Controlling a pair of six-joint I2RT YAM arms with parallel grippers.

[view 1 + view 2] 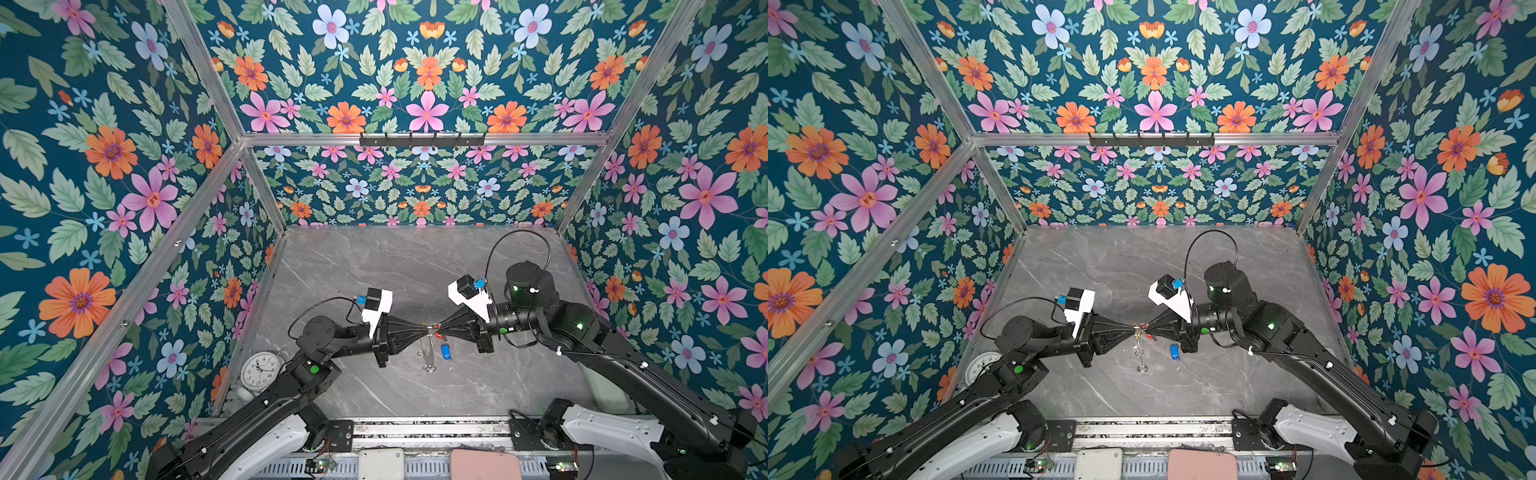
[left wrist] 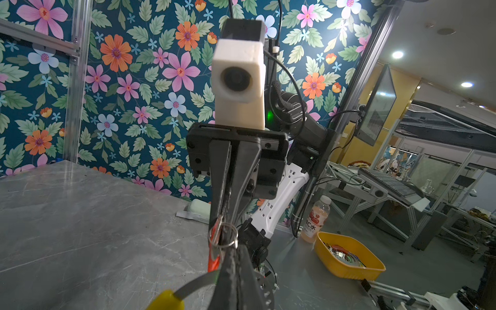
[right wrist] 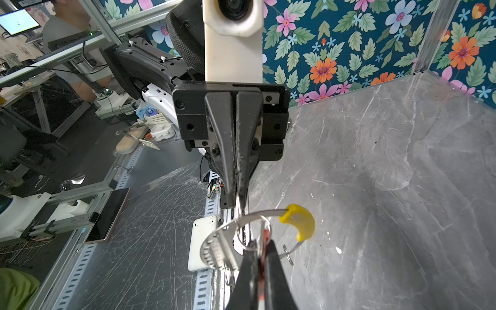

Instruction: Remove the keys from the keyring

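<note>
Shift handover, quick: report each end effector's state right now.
Left end effector: closed, holding the keyring.
Right end effector: closed, holding the red-tagged key.

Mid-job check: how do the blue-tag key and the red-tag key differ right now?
The blue-tag key lies loose on the table; the red-tag key is airborne, pinched in the right gripper. Blue is off the keyring; red seems looped on it. Both carry coloured tags.

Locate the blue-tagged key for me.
In both top views the blue-tagged key appears to lie on the table, centre, just nearer the camera than the right gripper, right of the hanging keyring.
</note>
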